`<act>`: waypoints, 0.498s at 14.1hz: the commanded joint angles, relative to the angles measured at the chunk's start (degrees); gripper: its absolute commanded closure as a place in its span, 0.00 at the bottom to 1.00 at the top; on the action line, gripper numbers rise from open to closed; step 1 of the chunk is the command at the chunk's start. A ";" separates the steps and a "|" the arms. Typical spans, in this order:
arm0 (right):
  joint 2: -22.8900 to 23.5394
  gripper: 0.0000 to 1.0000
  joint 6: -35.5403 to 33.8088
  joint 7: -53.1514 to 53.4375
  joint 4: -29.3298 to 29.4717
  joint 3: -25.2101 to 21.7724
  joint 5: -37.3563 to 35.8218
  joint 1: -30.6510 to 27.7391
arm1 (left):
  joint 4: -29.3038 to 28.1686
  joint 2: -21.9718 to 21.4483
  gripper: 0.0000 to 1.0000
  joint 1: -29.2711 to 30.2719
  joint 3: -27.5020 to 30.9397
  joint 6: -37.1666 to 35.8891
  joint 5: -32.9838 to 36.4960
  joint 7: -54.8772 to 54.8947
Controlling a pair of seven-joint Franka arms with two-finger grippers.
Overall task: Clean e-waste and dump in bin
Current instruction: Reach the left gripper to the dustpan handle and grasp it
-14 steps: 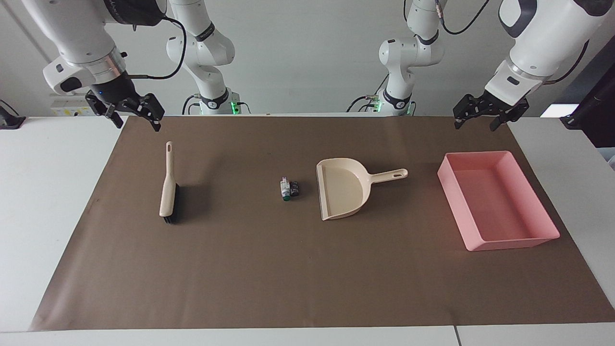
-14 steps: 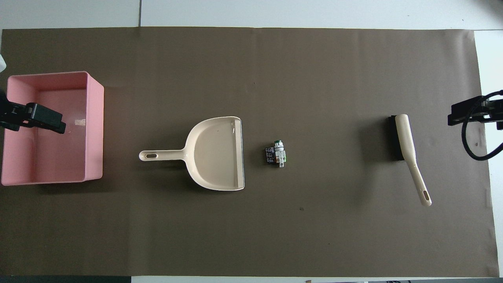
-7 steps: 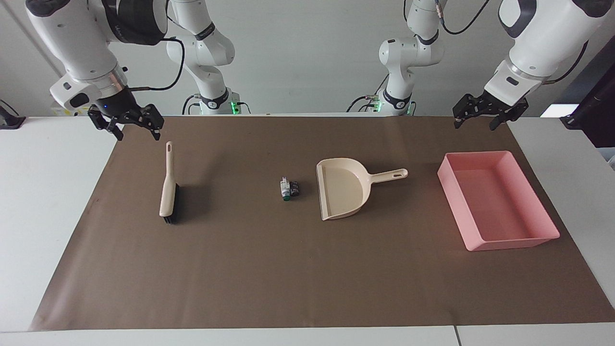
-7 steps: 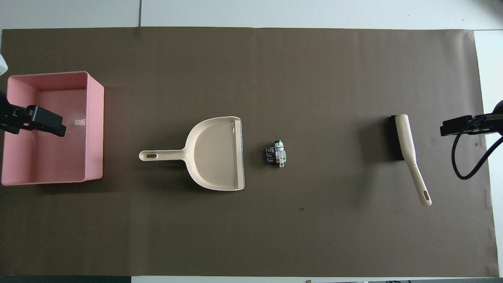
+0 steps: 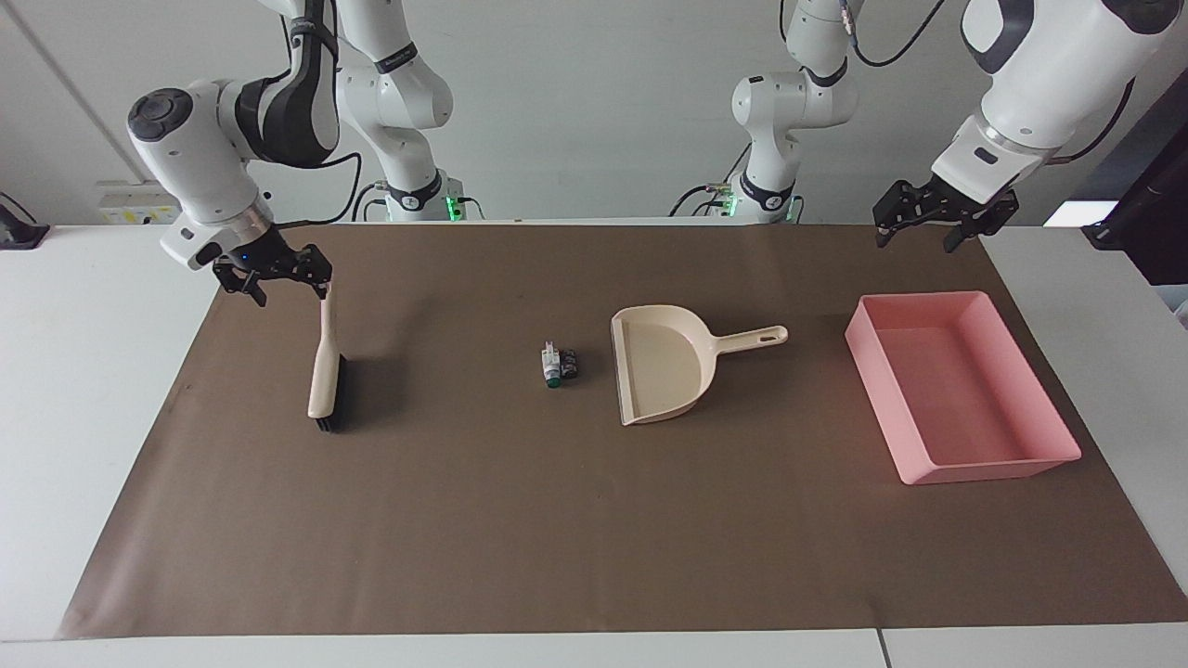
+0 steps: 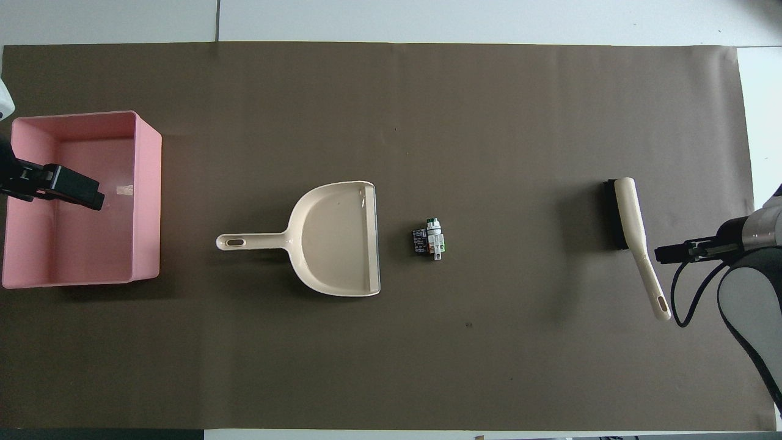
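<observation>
The e-waste (image 5: pixel 559 364) is a small cluster of white, green and black bits in the middle of the brown mat, also seen from overhead (image 6: pixel 429 239). The beige dustpan (image 5: pixel 664 366) lies beside it with its open mouth toward it. The pink bin (image 5: pixel 993 468) stands at the left arm's end. A beige brush (image 5: pixel 325 362) lies at the right arm's end. My right gripper (image 5: pixel 288 281) is open and still well above the table by the brush handle's end. My left gripper (image 5: pixel 919 234) is open and empty, raised, over the bin in the overhead view (image 6: pixel 67 186).
The brown mat (image 5: pixel 520 520) covers most of the white table. The dustpan's handle (image 6: pixel 244 242) points toward the bin (image 6: pixel 146 195). The brush's bristles (image 6: pixel 611 214) face the e-waste.
My right gripper has come down and moved in toward the brush handle's end. The left gripper has hardly moved. Nothing on the mat has shifted.
</observation>
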 commanded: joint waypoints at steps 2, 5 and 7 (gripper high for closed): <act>-0.81 0.01 7.19 -2.12 -7.74 0.42 1.62 -0.71 | -2.44 -1.29 0.03 -3.24 0.24 4.00 0.49 17.23; -0.80 0.01 10.46 -1.95 -11.00 0.33 1.71 -0.80 | -4.98 -1.28 0.03 -6.32 0.24 7.25 0.67 27.52; -0.37 0.01 10.64 -1.95 -11.71 0.33 1.71 -1.06 | -6.56 -1.28 0.03 -8.34 0.24 8.49 0.76 34.46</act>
